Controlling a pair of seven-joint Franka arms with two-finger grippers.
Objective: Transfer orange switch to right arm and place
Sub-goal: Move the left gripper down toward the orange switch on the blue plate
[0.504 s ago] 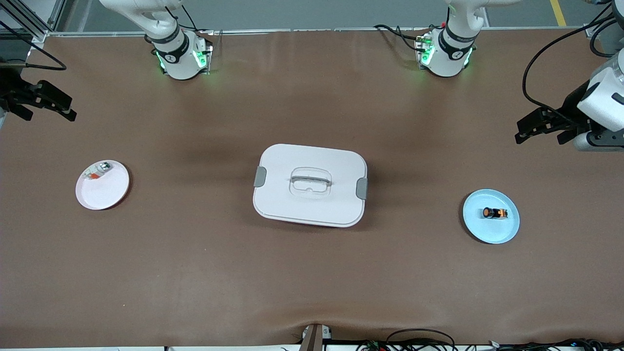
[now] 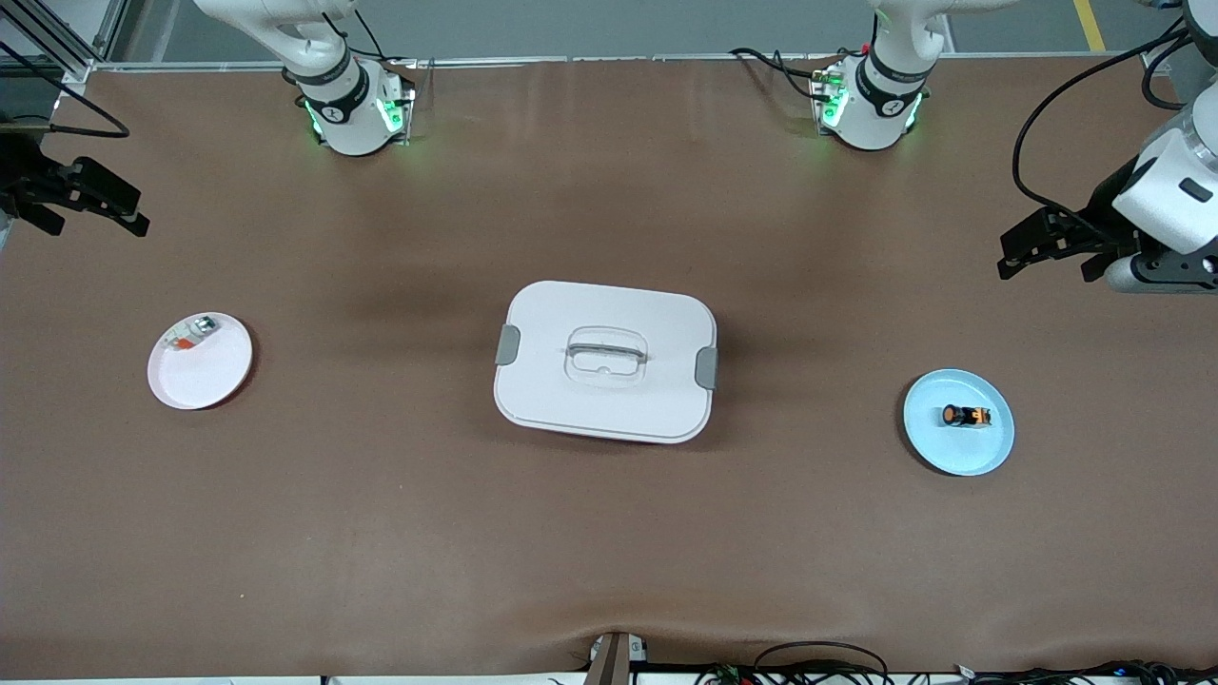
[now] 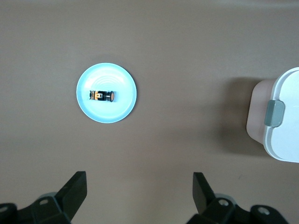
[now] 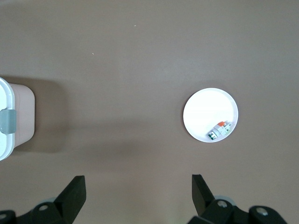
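Observation:
The orange switch (image 2: 966, 416), a stubby black part with a round orange cap, lies on its side on a light blue plate (image 2: 980, 457) toward the left arm's end of the table. It also shows in the left wrist view (image 3: 103, 96) on the blue plate (image 3: 117, 112). My left gripper (image 2: 1051, 255) is open and empty, up in the air over bare table at that end; in its own view its gripper (image 3: 138, 186) has the jaws wide apart. My right gripper (image 2: 81, 198) is open and empty over the table edge at the right arm's end, also open in its own view (image 4: 138, 186).
A white lidded box (image 2: 605, 362) with grey clips stands mid-table; it shows in the left wrist view (image 3: 280, 121) and the right wrist view (image 4: 11, 121). A white plate (image 2: 205, 376) holds a small silvery part with a red-orange strip (image 2: 190, 335), also in the right wrist view (image 4: 219, 129).
My left gripper has barely moved in the front view. The right arm, the switch and the plates have not moved.

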